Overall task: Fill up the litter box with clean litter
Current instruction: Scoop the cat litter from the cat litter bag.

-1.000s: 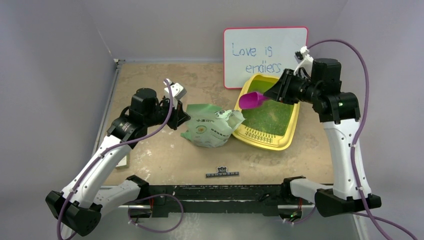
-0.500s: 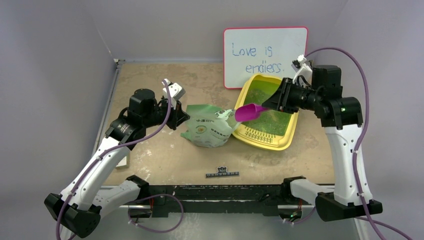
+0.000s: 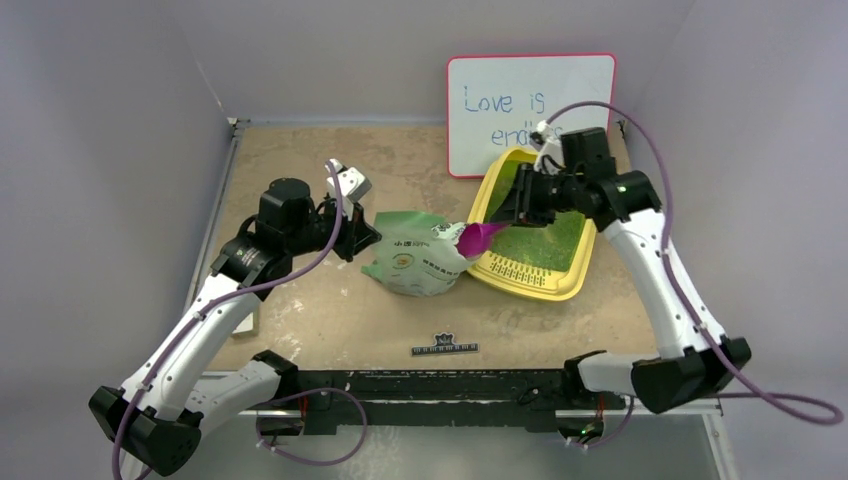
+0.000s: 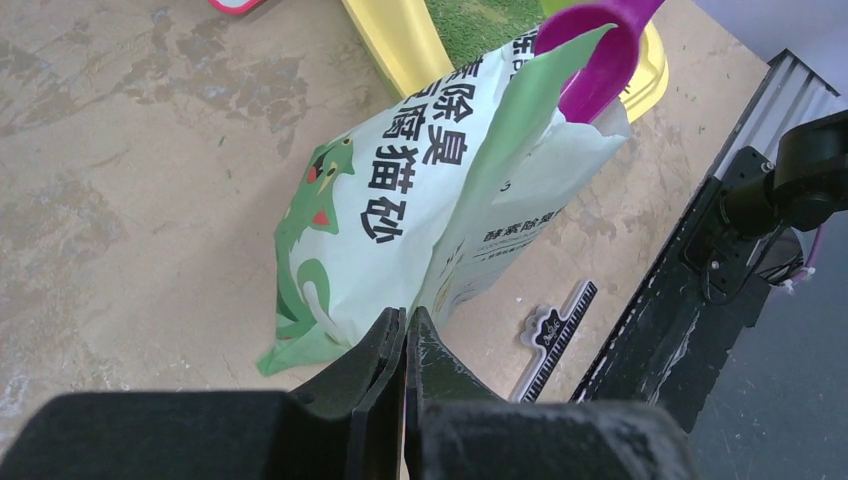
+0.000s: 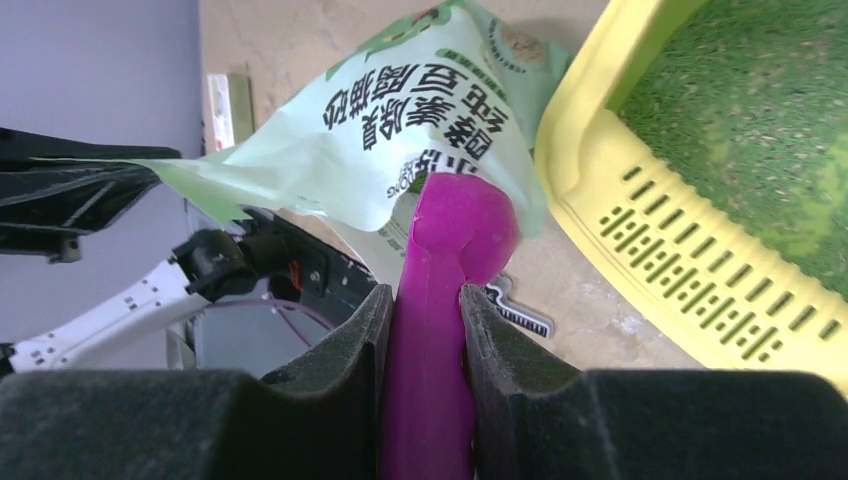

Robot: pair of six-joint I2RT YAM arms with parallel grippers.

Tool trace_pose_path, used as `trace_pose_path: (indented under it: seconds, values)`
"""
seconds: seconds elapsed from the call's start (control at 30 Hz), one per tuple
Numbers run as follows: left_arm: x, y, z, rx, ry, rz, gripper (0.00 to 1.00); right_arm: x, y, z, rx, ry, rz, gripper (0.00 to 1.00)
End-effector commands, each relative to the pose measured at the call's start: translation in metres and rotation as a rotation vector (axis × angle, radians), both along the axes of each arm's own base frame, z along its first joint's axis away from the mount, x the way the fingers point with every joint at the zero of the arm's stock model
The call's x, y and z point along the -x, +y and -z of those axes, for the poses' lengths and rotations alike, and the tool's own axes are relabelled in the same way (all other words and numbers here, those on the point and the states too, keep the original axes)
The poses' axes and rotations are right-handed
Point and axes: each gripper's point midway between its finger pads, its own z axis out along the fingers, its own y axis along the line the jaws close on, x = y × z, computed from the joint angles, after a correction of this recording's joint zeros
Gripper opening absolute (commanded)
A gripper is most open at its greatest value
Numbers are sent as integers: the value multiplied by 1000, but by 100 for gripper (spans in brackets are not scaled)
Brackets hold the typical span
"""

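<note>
Litter box (image 5: pixel 590 130), clean litter (image 5: pixel 760 110) inside, just beside right gripper (image 5: pixel 425 296) with scoop (image 5: pixel 457 228)

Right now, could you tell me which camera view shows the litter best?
The right wrist view: the litter is close, grains distinct. The top view shows a small green patch in the box; the left wrist view, only a sliver.

Printed bag (image 4: pixel 400 200) pinched at edge by left tool (image 4: pixel 405 318); magenta scoop (image 4: pixel 610 55) in bag mouth; litter box (image 4: pixel 395 40) behind.
</note>
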Motion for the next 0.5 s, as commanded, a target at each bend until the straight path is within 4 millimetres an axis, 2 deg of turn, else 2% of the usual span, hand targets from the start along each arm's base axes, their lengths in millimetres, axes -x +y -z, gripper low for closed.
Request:
trace_pose_path:
  seconds: [0.0,0.1,0.23,0.33,0.47]
  values:
    - [-3,-7,-29,77,-87,23,3,-20,29,4,81,-46,-15,0]
    - [-1,-9,-22,70,-55,37,12,-26,32,21,231,-37,17,0]
    - [6,-14,-13,65,-12,89,30,-31,29,39,428,-41,47,0]
    - [11,-17,-8,59,11,123,37,-34,26,44,565,-50,48,0]
    - [15,-19,4,27,56,168,40,-45,28,52,735,-94,58,0]
